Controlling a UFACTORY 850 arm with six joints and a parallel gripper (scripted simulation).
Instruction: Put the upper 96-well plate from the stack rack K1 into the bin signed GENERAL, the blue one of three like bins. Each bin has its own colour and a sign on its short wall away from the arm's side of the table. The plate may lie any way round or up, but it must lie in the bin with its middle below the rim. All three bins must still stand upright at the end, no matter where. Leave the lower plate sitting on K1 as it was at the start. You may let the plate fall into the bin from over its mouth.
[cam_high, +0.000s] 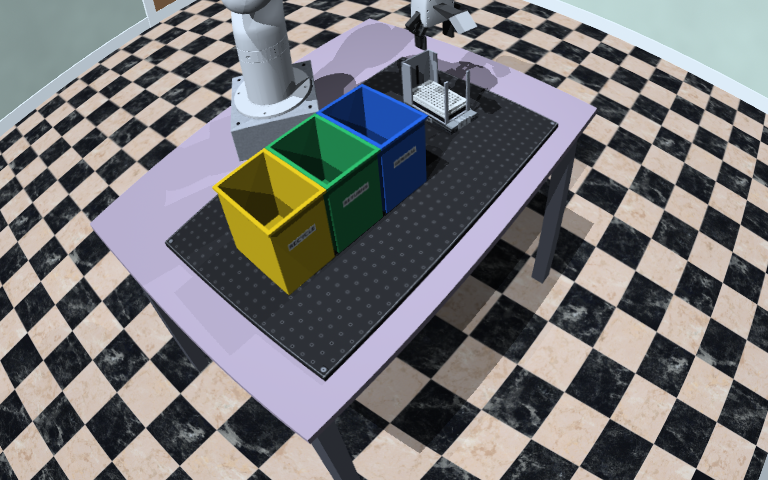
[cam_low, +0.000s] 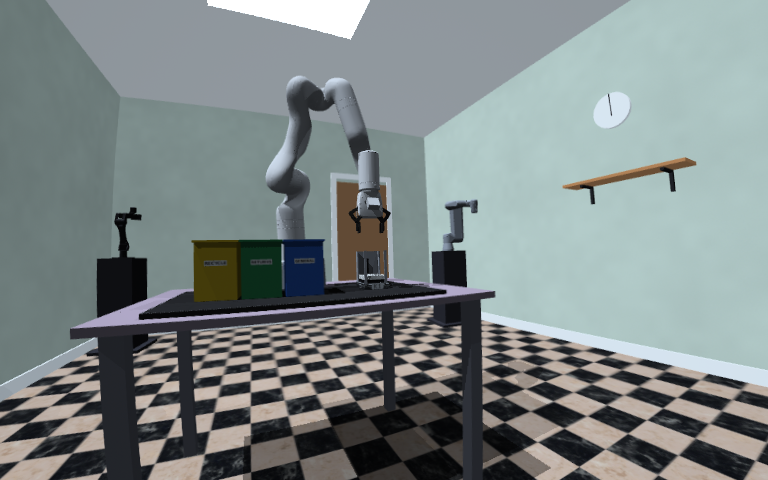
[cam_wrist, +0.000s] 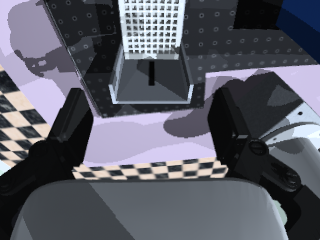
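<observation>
Upper plate (cam_high: 438, 96) in K1 rack (cam_high: 416, 69) | blue bin (cam_high: 404, 161) holds nothing

Each of the 3 bins has a small sign: the yellow bin (cam_high: 266, 226), the green bin (cam_high: 339, 192) and the blue bin (cam_high: 396, 152). The words are too blurry to read.

I cannot read the bin signs (cam_high: 404, 157); they are too small. In the top view the frame edge cuts the arm (cam_high: 257, 33). The lower plate stays hidden under the upper plate (cam_wrist: 151, 8).
</observation>
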